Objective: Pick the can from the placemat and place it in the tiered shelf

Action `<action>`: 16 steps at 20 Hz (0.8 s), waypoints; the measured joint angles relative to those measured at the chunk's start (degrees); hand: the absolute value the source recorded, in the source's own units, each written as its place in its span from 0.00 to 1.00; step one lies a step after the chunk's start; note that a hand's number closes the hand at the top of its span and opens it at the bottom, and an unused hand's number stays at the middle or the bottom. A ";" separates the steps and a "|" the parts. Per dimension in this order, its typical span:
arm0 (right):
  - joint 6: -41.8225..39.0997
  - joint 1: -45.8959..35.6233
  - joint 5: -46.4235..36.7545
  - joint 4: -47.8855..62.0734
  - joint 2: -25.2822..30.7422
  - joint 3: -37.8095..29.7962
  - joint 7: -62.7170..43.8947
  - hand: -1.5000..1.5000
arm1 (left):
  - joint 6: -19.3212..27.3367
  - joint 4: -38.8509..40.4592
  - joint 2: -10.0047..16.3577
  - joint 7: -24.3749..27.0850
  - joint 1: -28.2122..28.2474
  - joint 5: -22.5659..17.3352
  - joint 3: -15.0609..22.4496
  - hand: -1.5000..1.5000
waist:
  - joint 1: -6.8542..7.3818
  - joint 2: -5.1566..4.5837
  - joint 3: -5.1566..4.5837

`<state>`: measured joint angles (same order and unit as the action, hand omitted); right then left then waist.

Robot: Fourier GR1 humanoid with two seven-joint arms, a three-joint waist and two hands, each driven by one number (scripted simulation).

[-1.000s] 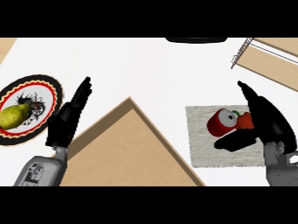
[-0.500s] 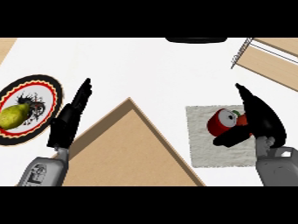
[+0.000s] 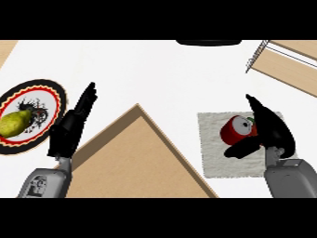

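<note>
The left hand rests upright beside the plate, fingers straight and released. The right hand lies alongside the can, fingers extended, thumb spread below it, not clenched. The worktop is white, with the tiered shelf at far right. The red can sits on the pale placemat.

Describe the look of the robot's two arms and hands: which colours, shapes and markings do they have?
Both arms look alike. The left forearm and the right forearm are grey, boxy shells with rounded edges; the left one shows some darker panel lines. The left hand and the right hand are black, with slim fingers and a thumb. No cables or sleeves show.
</note>
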<state>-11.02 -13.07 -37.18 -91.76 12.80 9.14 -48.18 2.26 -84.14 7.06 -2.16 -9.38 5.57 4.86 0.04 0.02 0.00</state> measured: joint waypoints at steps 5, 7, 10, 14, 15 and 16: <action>-0.10 -0.82 -1.86 3.28 -2.08 -0.73 2.22 1.00 | -0.77 3.10 -0.74 1.03 -2.07 0.45 -1.63 0.50 | -0.03 -0.03 0.00; -1.65 0.06 -1.50 2.41 -1.79 -1.18 2.79 1.00 | -0.64 0.98 -0.98 0.06 -0.64 1.08 -1.18 0.50 | -0.01 0.00 0.00; -3.14 0.29 -2.41 3.46 -1.00 -0.78 4.70 1.00 | -0.98 1.99 -1.05 0.70 -1.03 1.45 -1.53 0.50 | -0.01 0.05 -0.05; -3.05 0.13 -5.97 2.58 -1.88 1.15 4.81 1.00 | -0.80 1.84 -1.82 -0.05 -1.45 1.97 -1.61 0.50 | -0.02 0.08 -0.08; -2.87 -0.21 -6.66 2.82 -2.31 1.24 4.99 1.00 | -1.27 1.90 -1.76 -0.26 -1.63 1.85 -1.79 0.50 | -0.01 0.06 -0.06; -2.84 -0.26 -7.34 2.60 -2.70 1.46 4.89 1.00 | -1.43 1.40 -1.90 0.31 -0.85 1.84 -1.72 0.50 | 0.00 0.05 -0.05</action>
<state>-13.86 -13.33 -44.53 -89.16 10.10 10.60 -43.29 0.83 -82.74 5.17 -1.85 -10.24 7.41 3.14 0.04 0.06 -0.05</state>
